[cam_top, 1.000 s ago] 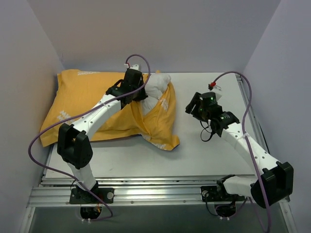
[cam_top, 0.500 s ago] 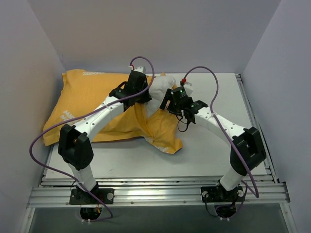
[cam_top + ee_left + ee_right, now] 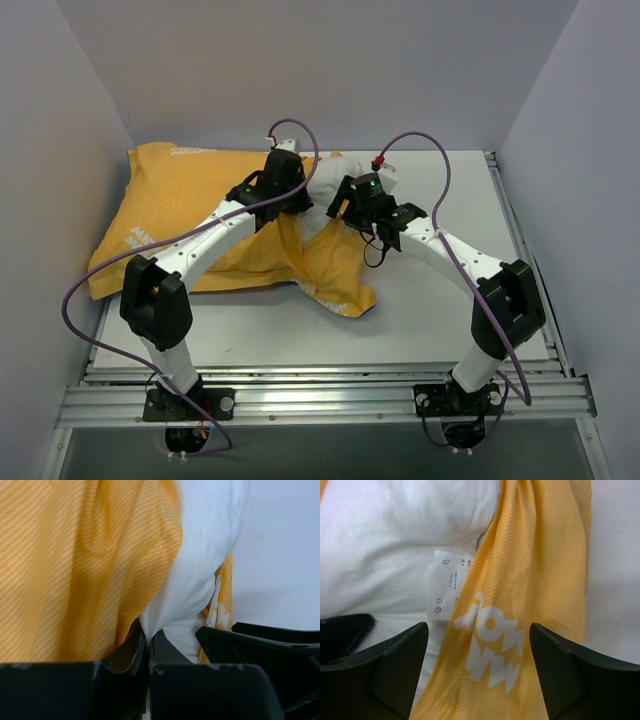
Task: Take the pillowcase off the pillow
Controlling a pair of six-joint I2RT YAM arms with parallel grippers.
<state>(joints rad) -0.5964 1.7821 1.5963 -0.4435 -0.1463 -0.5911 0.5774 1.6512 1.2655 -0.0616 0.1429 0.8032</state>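
Table (image 3: 440, 300): pale top, walls on the left, far and right sides.

Pillowcase (image 3: 180, 215): orange-yellow face up, lying on the far left part of the table. It is bulky on the left. Its open end is at mid-table, loose and folded, with a flap trailing toward the near side. Striped weave shows in the left wrist view (image 3: 75, 565) and the right wrist view (image 3: 535, 570).

Pillow (image 3: 325, 185): white, mostly inside the pillowcase. A bunched end sticks out of the open end at far centre, between the two grippers. Also seen at (image 3: 200, 555) and (image 3: 395, 540).

Left arm: reaches far and right across the pillowcase. Right arm: reaches far and left to the same spot.

Left gripper (image 3: 290, 200): at the left side of the exposed pillow end. Jaws closed tight (image 3: 147, 645), pinching a fold of white pillow cloth. Orange cloth lies against the left finger.

Right gripper (image 3: 343, 205): just right of the pillow end, close to the left gripper. Jaws spread wide (image 3: 477, 630), holding nothing. It hangs over the edge of the pillowcase where that meets the pillow. Cannot tell if the fingers touch the cloth.

Tag (image 3: 445, 585): small, white, on the pillow at the pillowcase edge. Print too small to read.

Lettering (image 3: 490, 650): white, on the orange cloth between the right fingers.
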